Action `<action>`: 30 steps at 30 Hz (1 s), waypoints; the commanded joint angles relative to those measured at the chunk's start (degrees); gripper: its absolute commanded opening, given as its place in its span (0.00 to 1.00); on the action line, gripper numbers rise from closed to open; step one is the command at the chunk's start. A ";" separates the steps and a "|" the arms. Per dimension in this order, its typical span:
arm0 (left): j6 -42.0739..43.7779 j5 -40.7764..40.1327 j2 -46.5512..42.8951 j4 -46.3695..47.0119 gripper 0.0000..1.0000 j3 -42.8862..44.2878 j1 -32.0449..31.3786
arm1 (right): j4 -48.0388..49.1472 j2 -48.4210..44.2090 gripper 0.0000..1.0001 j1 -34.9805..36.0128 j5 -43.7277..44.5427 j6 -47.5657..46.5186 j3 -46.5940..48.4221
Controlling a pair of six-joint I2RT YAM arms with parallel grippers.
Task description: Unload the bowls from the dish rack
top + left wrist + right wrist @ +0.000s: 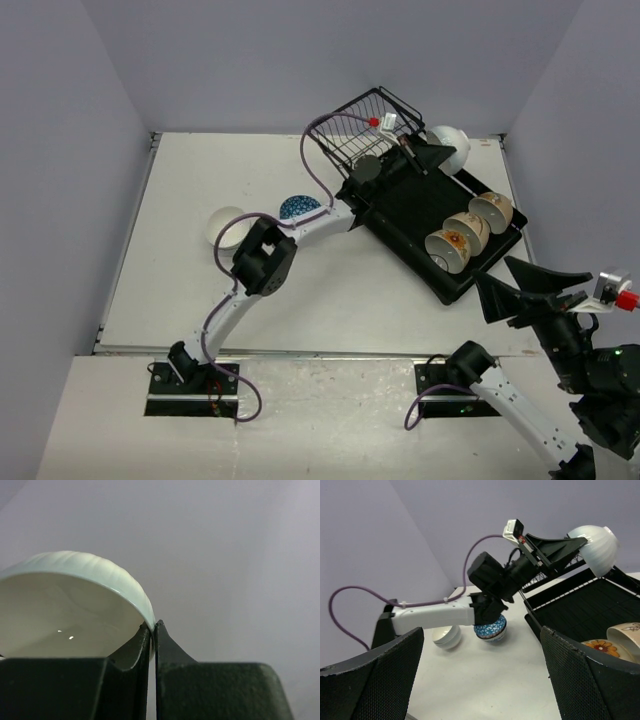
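Lift-out step: my left tool [152,626] pinches the rim of a white bowl [75,600] at the far end of the rack [400,212] — next, set it on the bench [330,300], left; right tool [480,675] spread, empty.

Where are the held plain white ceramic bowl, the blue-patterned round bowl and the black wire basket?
plain white ceramic bowl [452,143]: top view, its outer wall.
blue-patterned round bowl [297,207]: top view, its patterned surface.
black wire basket [345,135]: top view, its mesh side.

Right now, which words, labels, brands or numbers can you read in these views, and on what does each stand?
None can be read.
The flowered bowl and the blue-patterned bowl: patterns only, no letters.
The white camera box on the left wrist: any mark is too small to read.
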 commanded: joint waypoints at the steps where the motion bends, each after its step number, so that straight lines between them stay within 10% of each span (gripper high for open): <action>1: 11.33 0.24 -15.33 -3.14 0.00 -1.87 -0.20 | 1.35 0.20 0.99 0.34 3.23 -1.17 1.16; 7: 32.41 -14.39 -30.20 -38.41 0.00 -3.11 0.15 | 1.53 0.37 0.99 0.43 4.54 -1.43 1.86; 17: 40.97 -41.67 -55.52 -85.46 0.00 -17.69 5.77 | 1.01 3.27 0.99 0.43 5.69 -2.75 2.12; 30: 46.15 -33.69 -55.54 -111.61 0.00 -20.42 19.57 | -1.98 11.18 0.99 0.43 -5.12 -2.05 2.48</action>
